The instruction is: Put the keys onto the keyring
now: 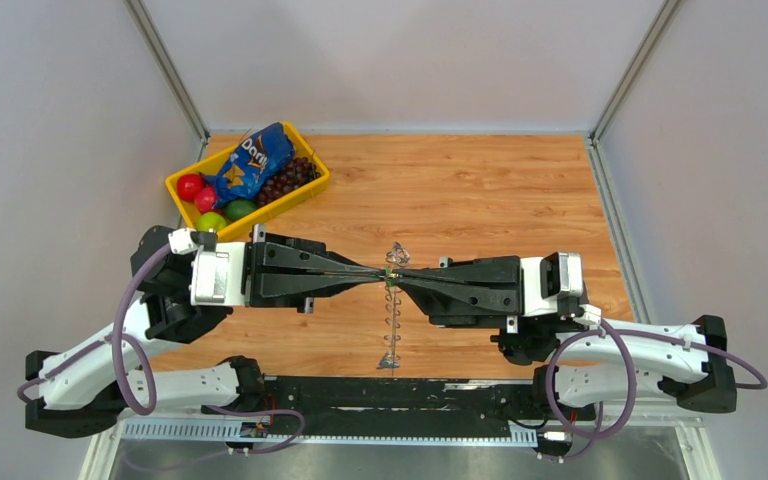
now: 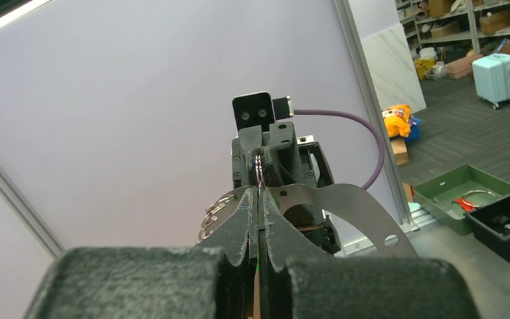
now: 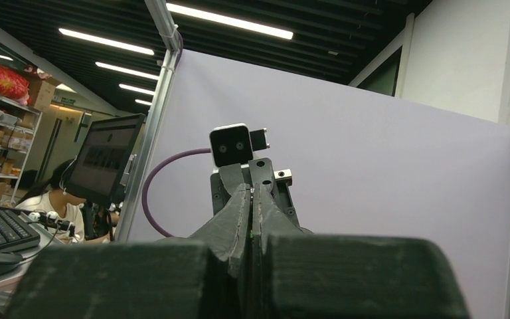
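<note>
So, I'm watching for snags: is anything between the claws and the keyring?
Nothing visible. The left claw and right claw meet tip to tip, both shut, with the keyring pinched right at their tips. The yellow bin sits well off to the far left.

A: Keyring [image 1: 392, 318]?
B: Thin silvery hoop, seen edge-on, jagged fringe along it; nipped in right gripper [image 1: 401, 273], mid-table
A: Keys [image 1: 388, 272]?
B: Only the green tag shows, nipped in left gripper [image 1: 381, 271], right at the hoop

Bright even light, soft faint shadows on the table [image 1: 480, 190], wrist views blurred up close, ceiling strips [image 3: 229, 21] glaring.
</note>
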`<state>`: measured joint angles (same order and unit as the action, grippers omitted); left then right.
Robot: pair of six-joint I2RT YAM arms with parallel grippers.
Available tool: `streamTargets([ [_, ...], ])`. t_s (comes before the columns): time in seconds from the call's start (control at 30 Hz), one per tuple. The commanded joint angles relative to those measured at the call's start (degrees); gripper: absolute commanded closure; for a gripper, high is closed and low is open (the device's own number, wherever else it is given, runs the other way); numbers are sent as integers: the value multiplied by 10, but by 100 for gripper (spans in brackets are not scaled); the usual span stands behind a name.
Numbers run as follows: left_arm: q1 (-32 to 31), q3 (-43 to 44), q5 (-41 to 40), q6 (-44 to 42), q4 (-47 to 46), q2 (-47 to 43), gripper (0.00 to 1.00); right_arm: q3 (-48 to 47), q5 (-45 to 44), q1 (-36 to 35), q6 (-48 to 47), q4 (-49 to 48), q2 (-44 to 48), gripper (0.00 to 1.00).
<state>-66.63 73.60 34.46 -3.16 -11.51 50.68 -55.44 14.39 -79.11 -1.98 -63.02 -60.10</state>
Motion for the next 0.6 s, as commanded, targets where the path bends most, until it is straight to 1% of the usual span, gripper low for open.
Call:
streamTargets([
  [0.0, 0, -4, 3, -17, 10, 0, 100, -34, -9, -3, 13, -63, 2, 100],
  [0.3, 0, -9, -26, -48, 37, -3, 100, -43, -18, -5, 17, -61, -1, 100],
  [0.57, 0, -1, -46, -75, 69, -13, 100, -45, -43, -5, 9, -33, 1, 100],
])
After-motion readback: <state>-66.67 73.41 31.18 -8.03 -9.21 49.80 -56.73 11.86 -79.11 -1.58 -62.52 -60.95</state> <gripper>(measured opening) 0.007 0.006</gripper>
